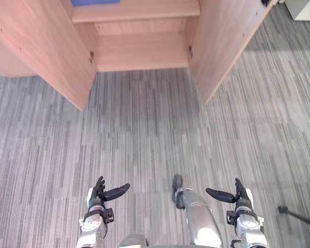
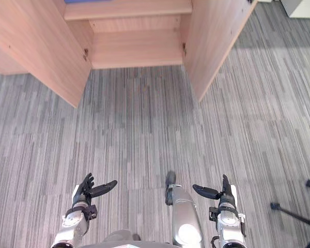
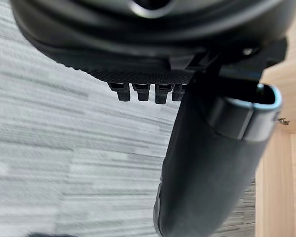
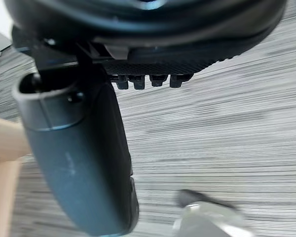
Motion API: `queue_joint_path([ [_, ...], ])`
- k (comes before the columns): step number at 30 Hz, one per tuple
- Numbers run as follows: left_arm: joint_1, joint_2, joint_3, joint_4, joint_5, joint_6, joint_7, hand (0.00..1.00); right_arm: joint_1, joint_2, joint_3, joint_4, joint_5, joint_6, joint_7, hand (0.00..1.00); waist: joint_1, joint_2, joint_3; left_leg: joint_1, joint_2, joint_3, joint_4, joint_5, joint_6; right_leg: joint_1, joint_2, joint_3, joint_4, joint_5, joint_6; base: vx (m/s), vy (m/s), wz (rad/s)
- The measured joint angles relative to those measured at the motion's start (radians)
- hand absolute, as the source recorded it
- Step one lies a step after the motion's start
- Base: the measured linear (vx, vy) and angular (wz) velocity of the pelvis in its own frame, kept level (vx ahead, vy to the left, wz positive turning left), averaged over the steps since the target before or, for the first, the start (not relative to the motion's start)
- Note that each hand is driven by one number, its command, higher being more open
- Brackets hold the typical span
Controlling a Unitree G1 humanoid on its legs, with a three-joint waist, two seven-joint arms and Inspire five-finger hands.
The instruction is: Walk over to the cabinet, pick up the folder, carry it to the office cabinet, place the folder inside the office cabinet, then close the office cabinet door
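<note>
Left door (image 1: 46, 46) of light wooden office cabinet (image 1: 142, 51): swung open. Left robot hand (image 1: 99, 194): low over grey striped carpet floor (image 1: 144, 134), fingers straight, thumb out, empty. Blue flat folder (image 1: 94, 2): on upper shelf inside cabinet. Right robot hand (image 1: 237, 195): spread wide, empty. Right door (image 1: 225, 41): open.

Cabinet (image 1: 142, 51): upper part cut off by the top edge.
Blue item (image 1: 94, 2): on the shelf, mostly cut off; kind unclear.
Left door (image 1: 41, 46): cut off by the left edge.
White object (image 1: 307, 9): only a corner visible.
Dark stand (image 1: 283, 210): cut off by the right edge.
</note>
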Motion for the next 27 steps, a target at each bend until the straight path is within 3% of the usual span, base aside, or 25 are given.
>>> queue_joint_path([
  [1, 0.007, 0.001, 0.009, -0.003, 0.0, -0.002, -0.003, 1.0, -0.004, 0.01, 0.006, -0.001, 0.001, -0.001, 0.0, 1.0, 0.012, 0.008, 0.0, -0.046, 0.026, 0.02, 0.111, -0.037, 0.019, 0.054, 0.02, 0.009, -0.043, -0.001, -0.005, 0.56, -0.207, -0.52],
  [2, 0.011, 0.0, 0.022, -0.003, -0.001, -0.001, -0.003, 1.0, -0.011, 0.03, 0.01, -0.006, 0.003, -0.007, -0.001, 1.0, 0.041, -0.008, 0.009, -0.139, 0.053, 0.058, 0.228, -0.094, 0.043, 0.146, 0.044, 0.032, -0.103, -0.009, -0.016, 0.53, -0.176, -0.6],
  [4, 0.014, -0.001, 0.026, -0.008, -0.005, -0.001, -0.002, 1.0, -0.024, 0.037, 0.023, -0.004, 0.01, -0.013, -0.001, 1.0, 0.072, -0.03, 0.012, -0.268, 0.052, 0.127, 0.184, -0.135, 0.073, 0.25, 0.053, 0.071, -0.194, -0.01, -0.017, 0.57, -0.149, -0.59],
  [5, 0.016, -0.001, 0.026, -0.008, -0.006, -0.001, -0.002, 1.0, -0.041, 0.036, 0.024, 0.0, 0.01, -0.013, -0.002, 1.0, 0.089, -0.043, 0.017, -0.33, 0.03, 0.164, 0.045, -0.148, 0.086, 0.295, 0.05, 0.105, -0.237, -0.01, -0.016, 0.65, -0.074, -0.78],
  [7, 0.026, -0.005, 0.035, -0.007, -0.005, 0.003, -0.002, 1.0, -0.079, 0.037, 0.012, 0.028, 0.01, -0.01, -0.003, 1.0, 0.099, -0.054, 0.023, -0.367, -0.026, 0.157, -0.292, -0.127, 0.072, 0.353, 0.038, 0.157, -0.278, -0.023, 0.015, 0.61, 0.003, -0.84],
  [9, 0.031, -0.019, 0.037, 0.005, -0.005, 0.008, 0.0, 1.0, -0.083, 0.033, -0.02, 0.066, 0.01, -0.007, -0.019, 1.0, 0.105, -0.045, 0.018, -0.358, -0.082, 0.102, -0.688, 0.027, 0.072, 0.45, 0.024, 0.195, -0.322, -0.067, 0.075, 0.6, 0.152, -0.72],
  [10, 0.029, -0.018, 0.037, 0.016, -0.005, 0.007, 0.001, 1.0, -0.079, 0.028, -0.019, 0.077, 0.009, -0.003, -0.026, 1.0, 0.111, -0.046, 0.018, -0.356, -0.086, 0.093, -0.706, 0.107, 0.089, 0.486, 0.017, 0.208, -0.324, -0.094, 0.093, 0.5, 0.192, -0.57],
  [11, 0.026, -0.016, 0.037, 0.026, -0.005, 0.008, 0.002, 1.0, -0.067, 0.027, -0.018, 0.082, 0.009, -0.002, -0.029, 1.0, 0.117, -0.052, 0.014, -0.347, -0.091, 0.093, -0.691, 0.181, 0.116, 0.504, 0.006, 0.214, -0.324, -0.11, 0.11, 0.55, 0.236, -0.26],
  [12, 0.014, -0.009, 0.037, 0.027, -0.005, 0.01, 0.003, 1.0, -0.047, 0.036, -0.019, 0.091, 0.01, 0.0, -0.031, 1.0, 0.108, -0.085, -0.006, -0.348, -0.129, 0.095, -0.671, 0.232, 0.191, 0.517, -0.034, 0.208, -0.313, -0.134, 0.137, 0.81, 0.322, 0.12],
  [13, -0.006, -0.012, 0.033, 0.021, -0.004, 0.006, 0.002, 1.0, -0.03, 0.036, -0.02, 0.093, 0.009, 0.004, -0.031, 1.0, 0.101, -0.103, -0.016, -0.363, -0.166, 0.095, -0.625, 0.187, 0.213, 0.5, -0.076, 0.197, -0.262, -0.136, 0.141, 0.79, 0.309, 0.31],
  [15, -0.012, -0.014, 0.031, 0.022, -0.002, 0.007, 0.0, 1.0, -0.016, 0.04, -0.022, 0.111, 0.009, 0.011, -0.03, 1.0, 0.097, -0.104, -0.017, -0.352, -0.183, 0.095, -0.534, 0.093, 0.225, 0.475, -0.101, 0.199, -0.109, -0.138, 0.149, 0.53, 0.201, 0.19],
  [16, -0.003, -0.014, 0.032, 0.023, -0.001, 0.008, 0.001, 1.0, -0.005, 0.051, -0.025, 0.119, 0.008, 0.015, -0.029, 1.0, 0.092, -0.106, -0.019, -0.296, -0.205, 0.092, -0.512, 0.027, 0.23, 0.426, -0.129, 0.196, 0.103, -0.121, 0.175, 0.56, 0.23, 0.25],
  [17, 0.001, -0.012, 0.032, 0.023, 0.001, 0.01, 0.001, 1.0, -0.001, 0.06, -0.029, 0.128, 0.007, 0.016, -0.029, 1.0, 0.083, -0.106, -0.019, -0.228, -0.231, 0.079, -0.517, -0.02, 0.239, 0.338, -0.165, 0.208, 0.365, -0.013, 0.224, 0.56, 0.237, 0.32],
  [18, 0.001, -0.009, 0.031, 0.024, 0.003, 0.011, 0.001, 1.0, 0.002, 0.063, -0.028, 0.136, 0.007, 0.017, -0.027, 1.0, 0.078, -0.105, -0.019, -0.194, -0.239, 0.074, -0.524, -0.04, 0.245, 0.285, -0.18, 0.22, 0.502, 0.013, 0.221, 0.63, 0.216, 0.35],
  [19, 0.003, 0.002, 0.028, 0.025, 0.005, 0.013, 0.008, 1.0, -0.004, 0.071, -0.016, 0.154, 0.007, 0.02, -0.022, 1.0, 0.074, -0.104, -0.019, -0.104, -0.256, 0.06, -0.554, -0.078, 0.255, 0.164, -0.195, 0.225, 0.72, -0.067, 0.145, 0.51, 0.132, 0.23],
  [20, 0.005, 0.004, 0.027, 0.026, 0.005, 0.013, 0.012, 1.0, -0.005, 0.075, -0.012, 0.154, 0.007, 0.021, -0.02, 1.0, 0.069, -0.102, -0.02, -0.069, -0.258, 0.053, -0.574, -0.085, 0.254, 0.126, -0.192, 0.221, 0.745, -0.097, 0.124, 0.59, 0.102, 0.35],
  [22, -0.005, 0.021, 0.027, 0.032, 0.005, 0.012, 0.017, 1.0, -0.009, 0.083, 0.012, 0.146, 0.007, 0.016, -0.016, 1.0, 0.04, -0.089, -0.021, 0.054, -0.246, 0.0, -0.656, -0.09, 0.252, 0.008, -0.141, 0.178, 0.604, -0.186, 0.106, 0.51, -0.006, 0.63],
  [24, -0.022, 0.023, 0.027, 0.045, 0.005, 0.012, 0.016, 1.0, -0.009, 0.083, 0.012, 0.147, 0.007, 0.016, -0.012, 1.0, 0.032, -0.082, -0.023, 0.1, -0.223, -0.017, -0.679, -0.09, 0.251, -0.034, -0.1, 0.152, 0.378, -0.19, 0.109, 0.46, -0.093, 0.65],
  [25, -0.025, 0.025, 0.027, 0.048, 0.004, 0.01, 0.016, 1.0, -0.007, 0.083, 0.012, 0.146, 0.007, 0.016, -0.012, 1.0, 0.033, -0.087, -0.029, 0.12, -0.217, -0.021, -0.688, -0.096, 0.238, -0.041, -0.081, 0.143, 0.201, -0.153, 0.118, 0.52, -0.13, 0.69],
  [26, -0.022, 0.029, 0.025, 0.051, 0.005, 0.01, 0.014, 1.0, 0.008, 0.083, 0.011, 0.14, 0.007, 0.016, -0.012, 1.0, 0.033, -0.102, -0.04, 0.156, -0.22, -0.029, -0.7, -0.122, 0.189, -0.036, -0.066, 0.141, -0.022, 0.007, 0.096, 0.55, -0.154, 0.77],
  [27, -0.027, 0.023, 0.027, 0.069, 0.007, 0.01, 0.012, 1.0, 0.023, 0.078, 0.001, 0.142, 0.007, 0.015, -0.012, 1.0, 0.03, -0.103, -0.042, 0.184, -0.214, -0.052, -0.699, -0.151, 0.146, -0.023, -0.06, 0.149, -0.025, 0.119, 0.051, 0.65, -0.187, 0.53],
])
